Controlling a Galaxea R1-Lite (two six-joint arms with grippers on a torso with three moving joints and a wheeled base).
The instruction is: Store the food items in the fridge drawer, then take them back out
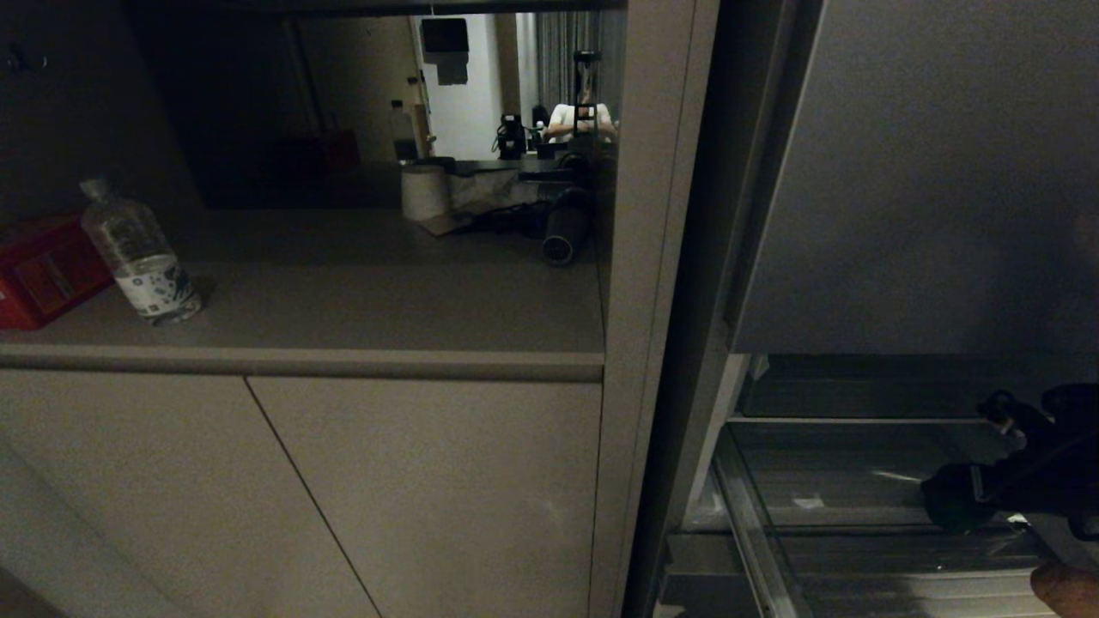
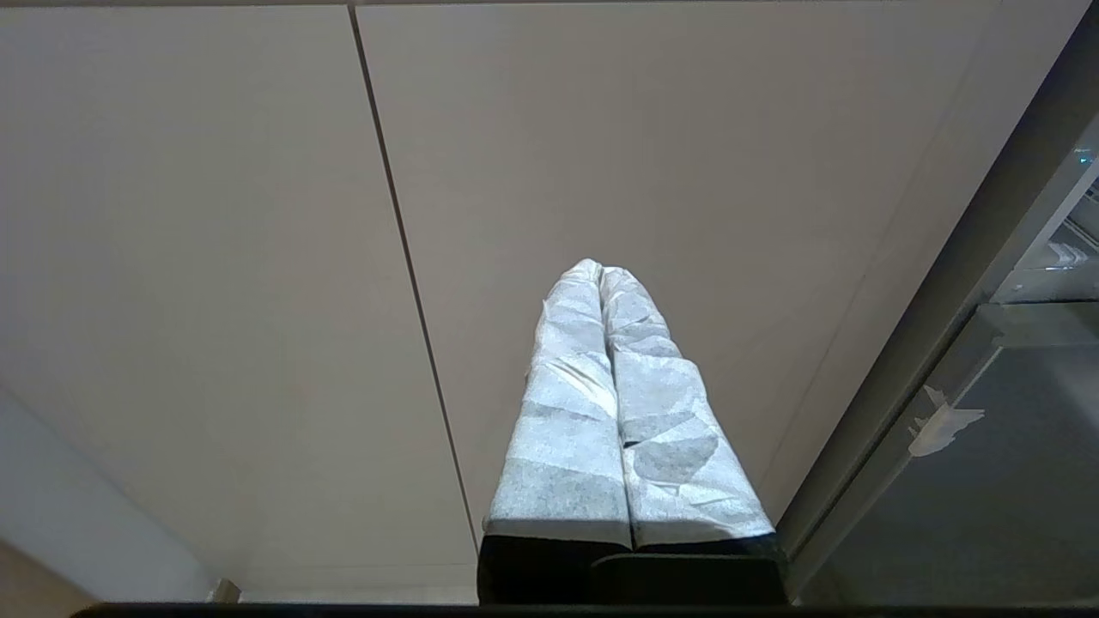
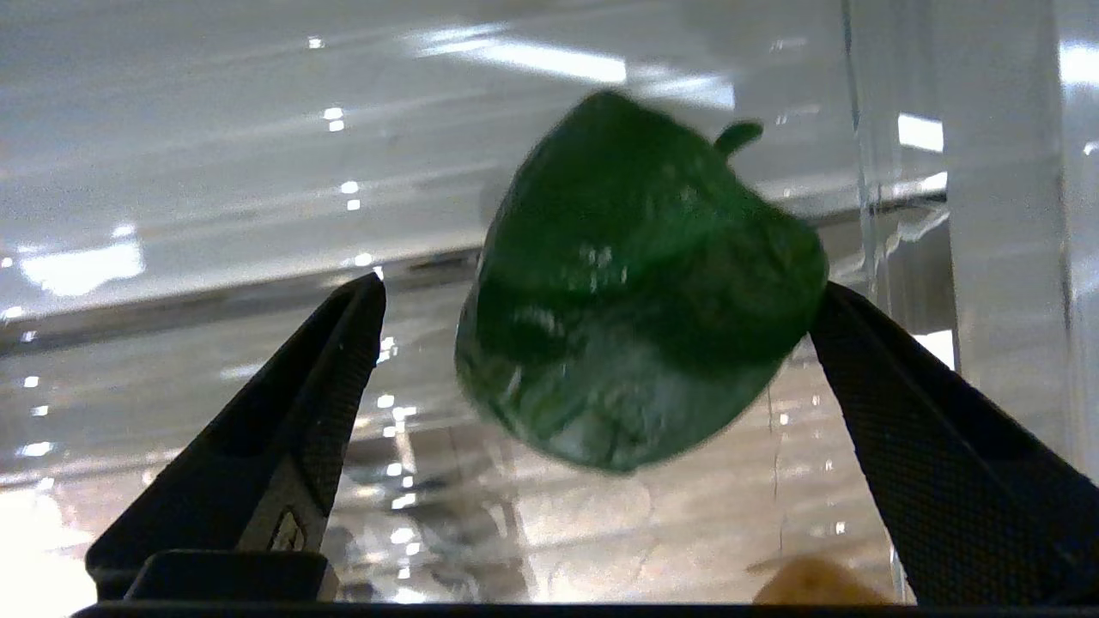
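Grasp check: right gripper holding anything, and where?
Nothing held: right gripper open, glossy dark green bell pepper between its fingers, touching one at most.

There are two food items. One is a green bell pepper [image 3: 635,292], which shows in the right wrist view and the head view. One is a brown potato [image 1: 1069,590], at the near right corner of the head view. There is one fridge drawer [image 1: 755,532] of clear plastic, on the right.

On the worktop [image 1: 386,309] on the left there is one clear water bottle [image 1: 137,253], one red box [image 1: 39,270], one white paper roll [image 1: 425,193] and one dark tube [image 1: 564,233] lying on its side. Under the worktop there are two cabinet doors [image 1: 429,489].

There are two robot hands: one left hand [image 2: 601,279] with two fingers wrapped in white, and one right hand [image 3: 597,305] with two black fingers.
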